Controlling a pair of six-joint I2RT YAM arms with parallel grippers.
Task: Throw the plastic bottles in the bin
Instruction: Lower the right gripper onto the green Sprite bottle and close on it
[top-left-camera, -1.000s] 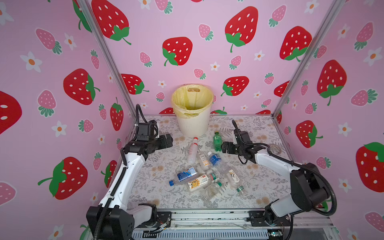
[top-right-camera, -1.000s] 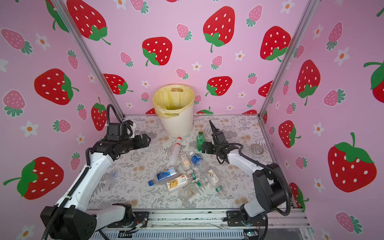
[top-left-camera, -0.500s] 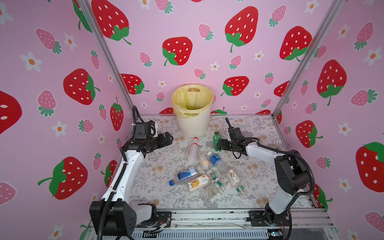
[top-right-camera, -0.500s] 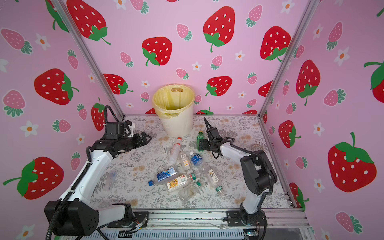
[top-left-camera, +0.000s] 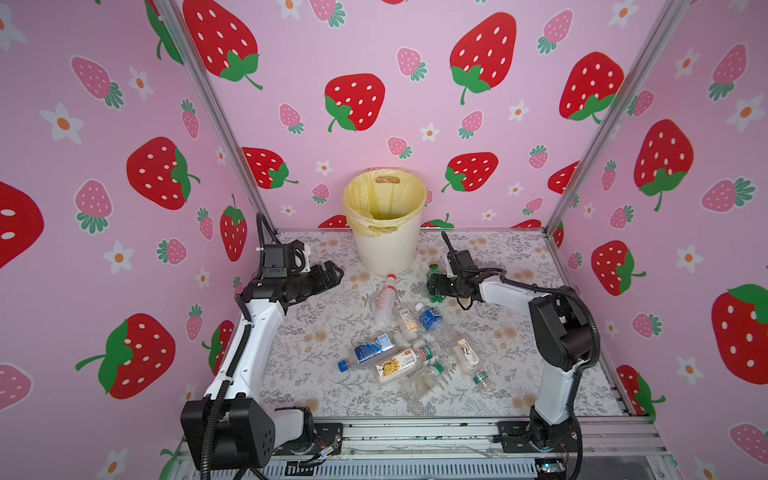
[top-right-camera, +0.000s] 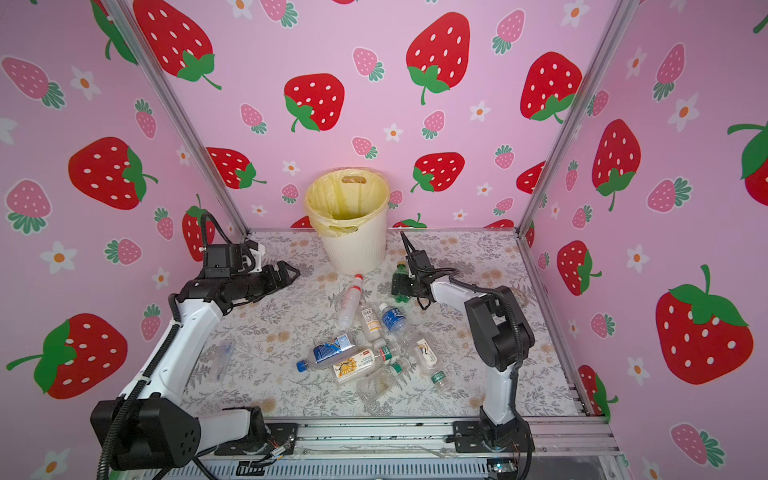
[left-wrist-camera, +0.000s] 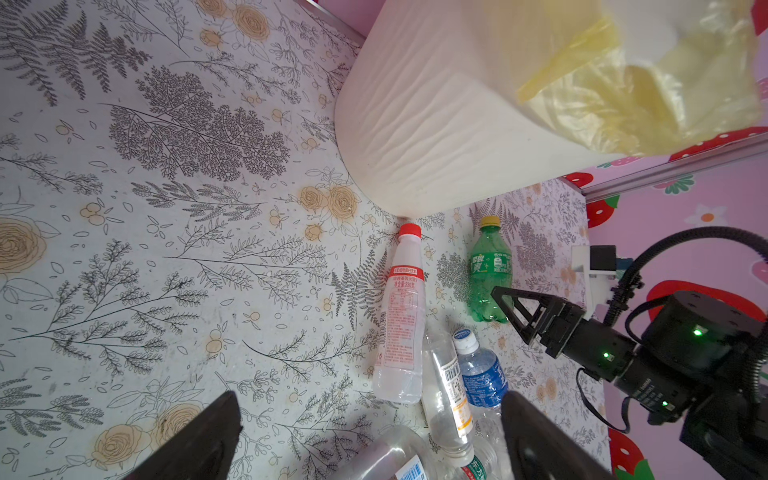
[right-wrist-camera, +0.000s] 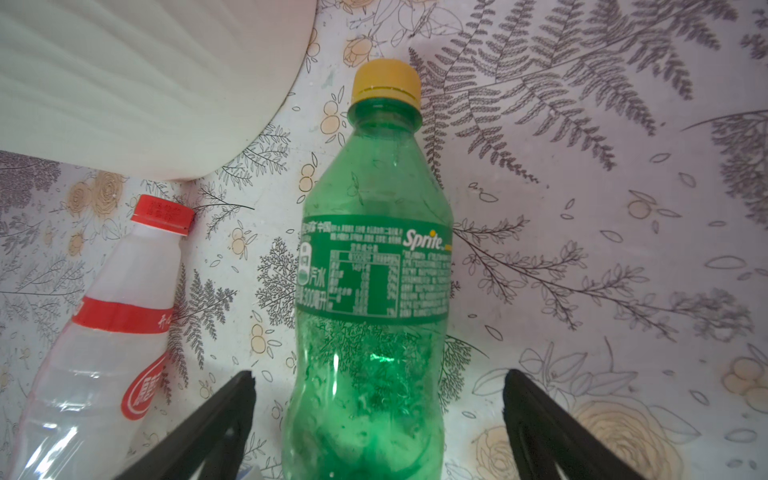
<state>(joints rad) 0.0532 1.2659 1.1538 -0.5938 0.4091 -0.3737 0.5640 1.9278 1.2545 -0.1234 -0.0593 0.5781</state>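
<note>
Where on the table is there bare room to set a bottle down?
Bare mat between the left tool and the red-capped bottle, and in the far right corner behind the right arm. Crowded: the bottle pile centre front.
</note>
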